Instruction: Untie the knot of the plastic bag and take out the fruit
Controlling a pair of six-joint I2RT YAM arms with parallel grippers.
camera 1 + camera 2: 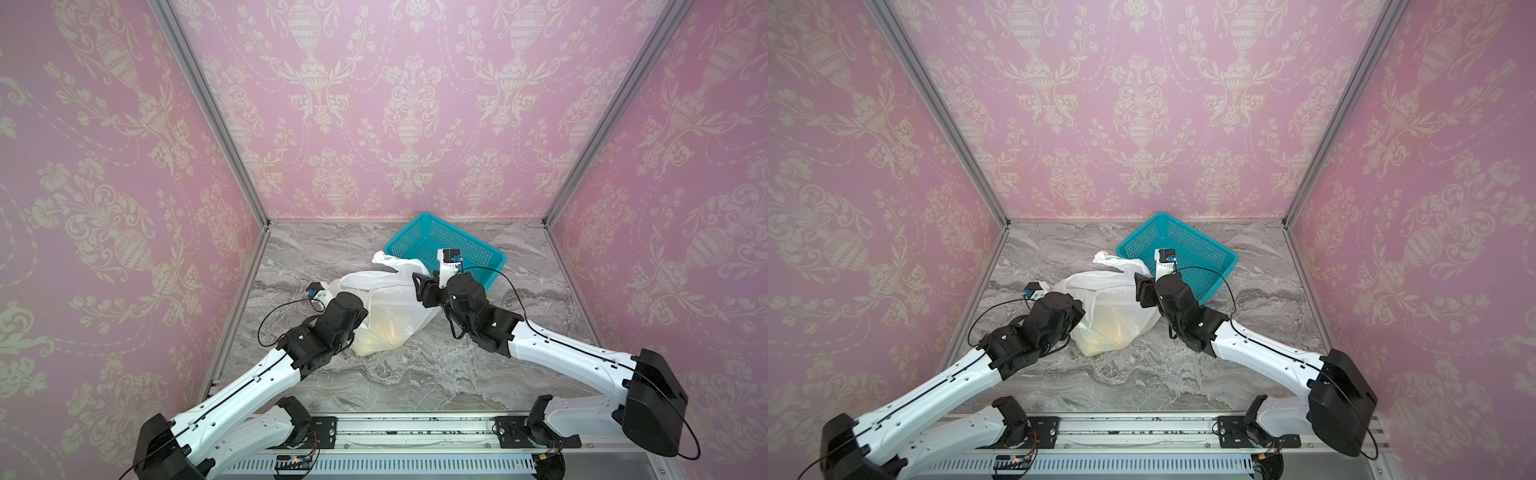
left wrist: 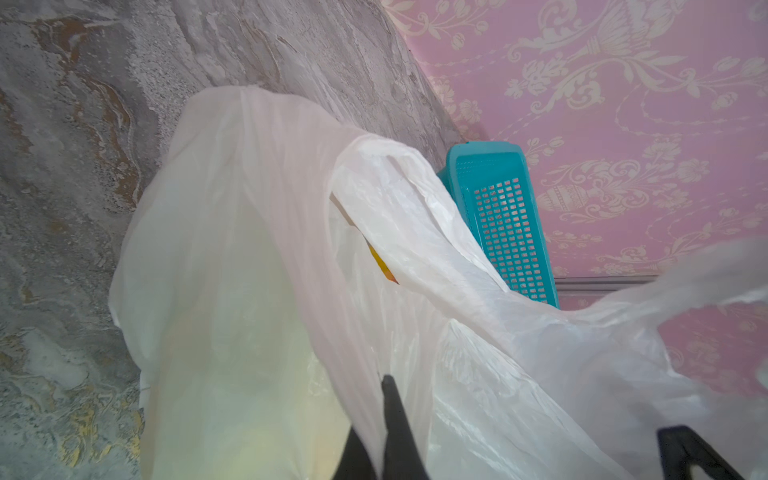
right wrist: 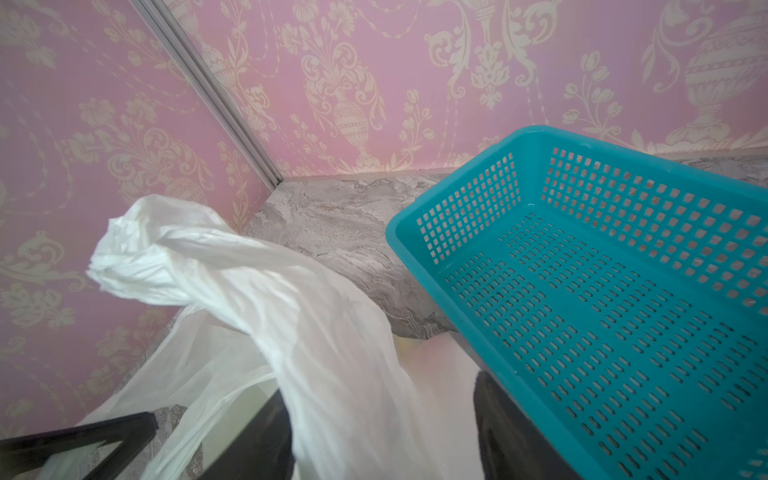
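The plastic bag (image 1: 386, 307) (image 1: 1108, 307) lies on the marble table, thin and translucent white. Yellow fruit (image 1: 388, 332) shows through its lower part, and an orange-yellow piece (image 2: 384, 266) peeks out at its mouth. The knot does not show; a twisted handle strip (image 3: 232, 270) with a crumpled end reaches toward the basket. My left gripper (image 2: 380, 415) is shut, pinching a fold of the bag's left side. At the bag's right side my right gripper (image 1: 424, 286) (image 3: 382, 436) stands open, with the handle strip passing loosely between its fingers.
A teal mesh basket (image 1: 478, 249) (image 1: 1204, 237) (image 3: 415, 257) stands behind and right of the bag, touching it, with nothing in it. Pink patterned walls close in the left, back and right. The marble tabletop (image 1: 415, 374) stretches in front of the bag.
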